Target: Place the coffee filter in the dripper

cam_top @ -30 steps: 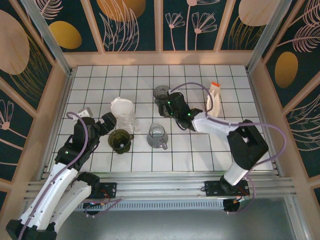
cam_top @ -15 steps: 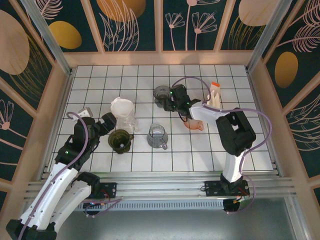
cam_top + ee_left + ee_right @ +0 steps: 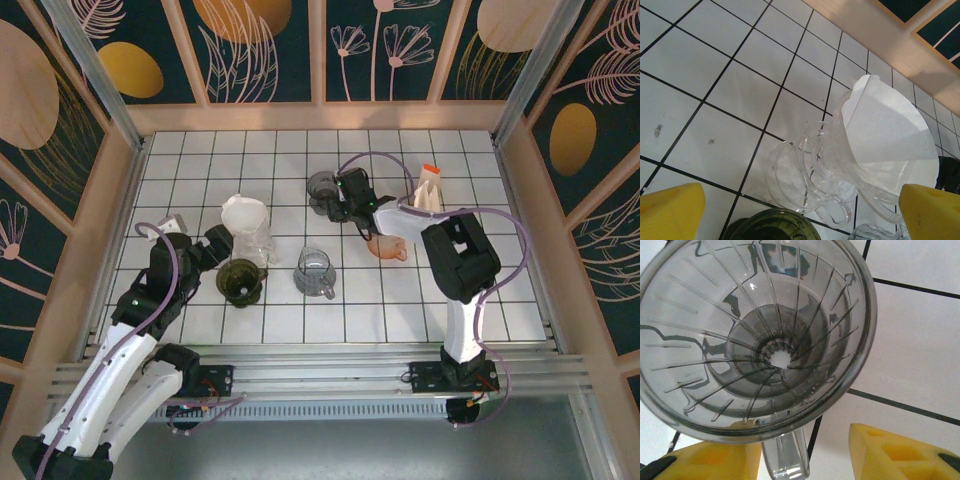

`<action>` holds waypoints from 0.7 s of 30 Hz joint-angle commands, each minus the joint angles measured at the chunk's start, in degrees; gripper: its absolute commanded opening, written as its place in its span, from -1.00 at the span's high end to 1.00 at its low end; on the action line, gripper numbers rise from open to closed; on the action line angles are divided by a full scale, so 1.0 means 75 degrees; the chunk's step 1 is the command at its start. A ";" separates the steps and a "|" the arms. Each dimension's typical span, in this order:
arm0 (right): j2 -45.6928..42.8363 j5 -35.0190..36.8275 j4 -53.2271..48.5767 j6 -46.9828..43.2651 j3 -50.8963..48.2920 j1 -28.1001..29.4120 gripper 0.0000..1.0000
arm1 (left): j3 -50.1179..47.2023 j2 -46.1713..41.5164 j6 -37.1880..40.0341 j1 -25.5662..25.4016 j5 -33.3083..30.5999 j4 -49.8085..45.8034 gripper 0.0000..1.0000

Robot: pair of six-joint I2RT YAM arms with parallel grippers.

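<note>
Left of centre on the white tiled table (image 3: 400, 300), toward the upper right of the left wrist view, sat one white paper cone coffee filter (image 3: 890, 130). It was nested in the mouth of a clear ribbed glass holder (image 3: 805, 175). In that view its long axis ran from a narrow end at lower left to an open rim at upper right.

Left gripper (image 3: 214, 243): fingers spread fully, grasping nothing. It stood just left of the filter and was the nearer of the two. In its own view the filter lay ahead and to the right, closer to the right fingertip.

Olive-green glass dripper (image 3: 241, 280): just below the filter, empty, near the left fingers.

Smoky grey ribbed glass dripper (image 3: 760, 335): upper centre of the overhead frame, empty.

Right gripper (image 3: 347, 203): yellow fingers parted on either side of the grey dripper's handle (image 3: 785, 460), with a gap on one side, not clenched on it.

Clear glass mug (image 3: 316, 272), centre.

White bottle with orange cap (image 3: 428, 190) and a small pink item (image 3: 392, 248), right of centre.

Judgement: the pick suits the right arm, and the grey dripper is the likely target.
</note>
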 commanded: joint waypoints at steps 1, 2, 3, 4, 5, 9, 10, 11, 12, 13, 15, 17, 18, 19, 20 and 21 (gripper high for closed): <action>0.0188 -0.0117 0.0265 -0.0380 0.0260 -0.0052 0.02 | -0.0040 0.0028 0.0126 0.0043 -0.0066 0.0159 -0.98; 0.0223 -0.0101 0.0264 -0.0432 0.0289 -0.0045 0.04 | -0.0032 0.0040 0.0126 0.0038 -0.0061 0.0165 -0.98; 0.0249 -0.0073 0.0287 -0.0471 0.0327 -0.0053 0.06 | -0.0031 0.0041 0.0125 0.0045 -0.0074 0.0162 -0.98; 0.0262 -0.0042 0.0318 -0.0499 0.0340 -0.0061 0.07 | -0.0040 0.0053 0.0128 0.0046 -0.0066 0.0156 -0.98; 0.0262 -0.0025 0.0353 -0.0528 0.0342 -0.0057 0.08 | -0.0040 0.0061 0.0124 0.0050 -0.0055 0.0169 -0.98; 0.0286 0.0000 0.0484 -0.0684 0.0398 -0.0067 0.06 | -0.0024 0.0064 0.0124 0.0038 -0.0043 0.0160 -0.98; 0.0314 0.0017 0.0500 -0.0718 0.0423 -0.0069 0.06 | -0.0037 0.0063 0.0125 0.0045 -0.0039 0.0159 -0.98; 0.0330 0.0023 0.0509 -0.0750 0.0452 -0.0069 0.06 | -0.0037 0.0063 0.0122 0.0043 -0.0042 0.0164 -0.98; 0.0336 0.0024 0.0490 -0.0769 0.0494 -0.0069 0.08 | -0.0040 0.0077 0.0116 0.0046 -0.0040 0.0167 -0.98; 0.0350 -0.0005 0.0483 -0.0792 0.0504 -0.0056 0.11 | -0.0040 0.0072 0.0111 0.0046 -0.0031 0.0170 -0.98; 0.0349 -0.0058 0.0472 -0.0796 0.0535 -0.0046 0.22 | -0.0034 0.0071 0.0114 0.0043 -0.0037 0.0147 -0.98; 0.0339 -0.0057 0.0441 -0.0805 0.0533 -0.0034 0.33 | -0.0040 0.0068 0.0093 0.0046 -0.0040 0.0140 -0.98; 0.0324 -0.0036 0.0447 -0.0797 0.0505 -0.0021 0.38 | -0.0034 0.0052 0.0102 0.0045 -0.0045 0.0140 -0.98; 0.0299 -0.0008 0.0447 -0.0811 0.0474 0.0001 0.44 | -0.0040 0.0041 0.0095 0.0044 -0.0043 0.0133 -0.98; 0.0272 0.0039 0.0466 -0.0829 0.0442 0.0022 0.48 | -0.0040 0.0040 0.0102 0.0043 -0.0042 0.0140 -0.98; 0.0218 0.0055 0.0483 -0.0829 0.0400 0.0047 0.54 | -0.0036 0.0049 0.0096 0.0039 -0.0043 0.0130 -0.98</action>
